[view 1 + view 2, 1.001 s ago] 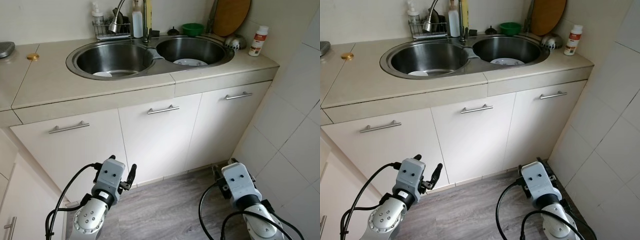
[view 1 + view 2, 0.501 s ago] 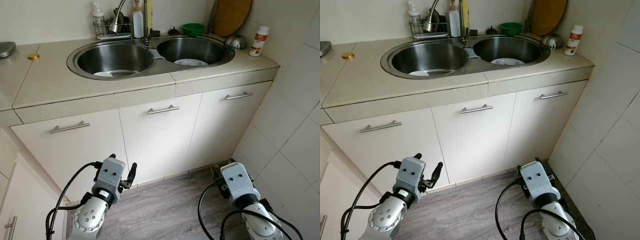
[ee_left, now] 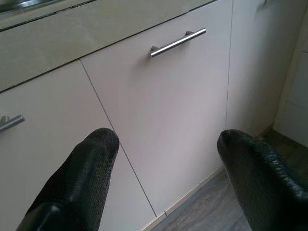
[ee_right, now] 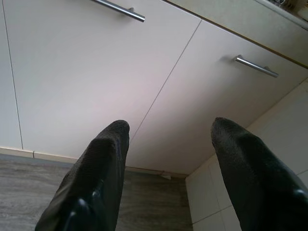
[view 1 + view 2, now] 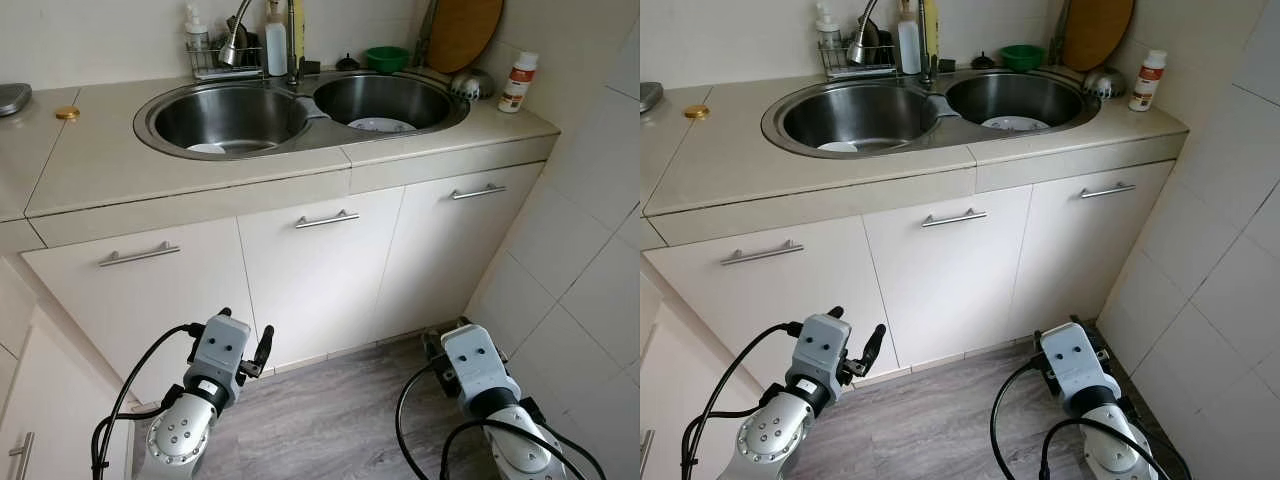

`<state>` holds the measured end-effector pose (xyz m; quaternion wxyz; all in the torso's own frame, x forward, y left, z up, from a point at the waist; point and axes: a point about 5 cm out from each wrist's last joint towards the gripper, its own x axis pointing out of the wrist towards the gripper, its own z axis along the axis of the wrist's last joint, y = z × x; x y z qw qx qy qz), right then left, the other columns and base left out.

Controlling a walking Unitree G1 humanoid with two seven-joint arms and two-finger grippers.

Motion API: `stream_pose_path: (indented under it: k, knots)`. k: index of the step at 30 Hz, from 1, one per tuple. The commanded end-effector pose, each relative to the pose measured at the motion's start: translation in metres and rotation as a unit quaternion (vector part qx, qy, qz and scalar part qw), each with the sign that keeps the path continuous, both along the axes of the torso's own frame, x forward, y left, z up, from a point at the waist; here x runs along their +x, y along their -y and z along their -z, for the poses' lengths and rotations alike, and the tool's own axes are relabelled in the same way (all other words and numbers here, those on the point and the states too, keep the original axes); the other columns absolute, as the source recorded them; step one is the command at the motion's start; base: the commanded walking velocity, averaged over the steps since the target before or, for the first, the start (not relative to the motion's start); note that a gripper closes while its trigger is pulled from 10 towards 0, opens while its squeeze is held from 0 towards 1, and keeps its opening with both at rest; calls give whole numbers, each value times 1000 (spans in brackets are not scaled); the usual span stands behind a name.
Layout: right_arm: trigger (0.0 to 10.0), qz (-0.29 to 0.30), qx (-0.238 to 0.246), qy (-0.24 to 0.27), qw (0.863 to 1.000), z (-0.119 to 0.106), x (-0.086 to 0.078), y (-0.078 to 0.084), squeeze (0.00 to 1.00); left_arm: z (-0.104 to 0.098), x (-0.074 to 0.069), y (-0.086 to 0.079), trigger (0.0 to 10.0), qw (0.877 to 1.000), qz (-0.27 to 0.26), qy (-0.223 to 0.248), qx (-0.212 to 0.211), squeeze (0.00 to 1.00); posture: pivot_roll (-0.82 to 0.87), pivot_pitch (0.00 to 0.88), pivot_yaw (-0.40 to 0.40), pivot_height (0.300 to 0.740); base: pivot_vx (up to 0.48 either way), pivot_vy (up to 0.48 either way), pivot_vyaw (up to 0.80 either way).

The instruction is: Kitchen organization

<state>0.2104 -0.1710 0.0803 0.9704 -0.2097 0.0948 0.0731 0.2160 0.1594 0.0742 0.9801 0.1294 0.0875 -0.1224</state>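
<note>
Below the double sink [image 5: 150,128], both arms hang low in front of the white cabinet doors [image 5: 320,280], over the grey wood-look floor [image 5: 320,420]. Left gripper [image 3: 163,144] has its two black fingers spread wide with nothing between them, facing the middle door and its steel bar handle [image 3: 177,42]. Right gripper [image 4: 168,134] is spread just as wide and empty too, looking at the seam between the middle and right-hand doors, with the right door's handle [image 4: 256,66] above. Up in the sink, a white plate [image 5: 378,125] lies in the right basin and another pale dish [image 5: 205,148] in the left basin. Behind the sink stand the tap [image 5: 236,36], a wire rack [image 5: 215,62], a white bottle [image 5: 275,45] and a green bowl [image 5: 385,57]; to the sink's right, a round wooden board [image 5: 462,30] leans on the wall, a metal strainer [image 5: 470,83] sits on the counter and a white bottle with a red label [image 5: 517,82] stands by the tiles. Far left of the sink, a small gold lid [image 5: 66,113] rests on the counter.
</note>
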Motion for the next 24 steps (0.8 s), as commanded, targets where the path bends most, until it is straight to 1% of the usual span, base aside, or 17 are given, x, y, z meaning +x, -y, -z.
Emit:
stream_pose_path:
  k: [1, 24]
  knots:
    - [10000, 0, 7, 1, 1000, -1, 1, 1, 0, 1, 2, 0, 10000, 1000, 2, -6, -2, 0, 62, 0, -46, 740, 0, 0, 0]
    - [10000, -9, 19, -1, 1000, -2, 2, 0, 0, -1, 1, 3, 10000, 1000, 8, -3, -1, 0, 64, 0, -50, 740, 0, 0, 0]
